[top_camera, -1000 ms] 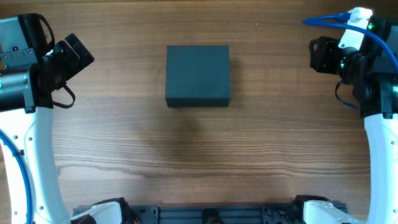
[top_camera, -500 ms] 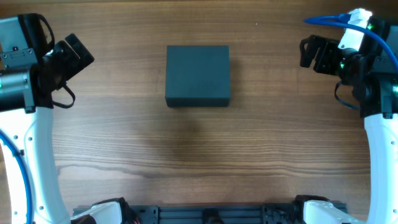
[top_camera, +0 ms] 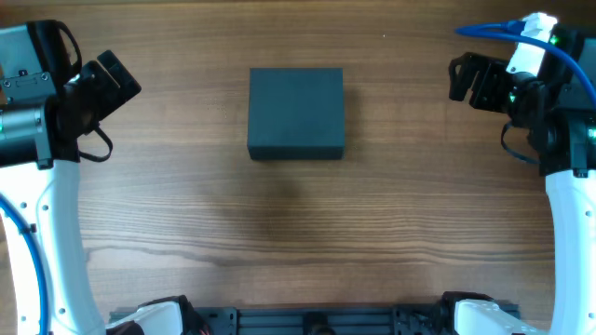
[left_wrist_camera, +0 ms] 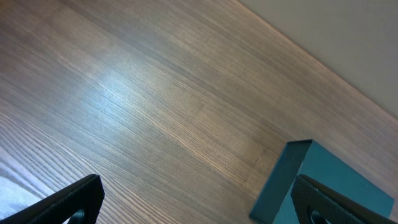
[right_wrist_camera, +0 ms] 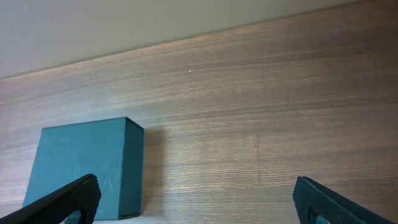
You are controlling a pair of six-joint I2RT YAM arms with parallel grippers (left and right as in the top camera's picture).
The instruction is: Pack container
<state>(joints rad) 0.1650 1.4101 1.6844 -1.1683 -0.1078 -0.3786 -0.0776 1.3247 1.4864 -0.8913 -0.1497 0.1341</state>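
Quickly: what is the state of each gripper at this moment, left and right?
Left gripper: open, fingers wide apart, holding nothing.
Right gripper: open, fingers wide apart, holding nothing.

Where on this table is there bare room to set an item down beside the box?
The whole near half of the table, from the container down to the arm bases, is bare wood. Bare strips also lie between the container and the left hand, and between it and the right hand. Nowhere is crowded.
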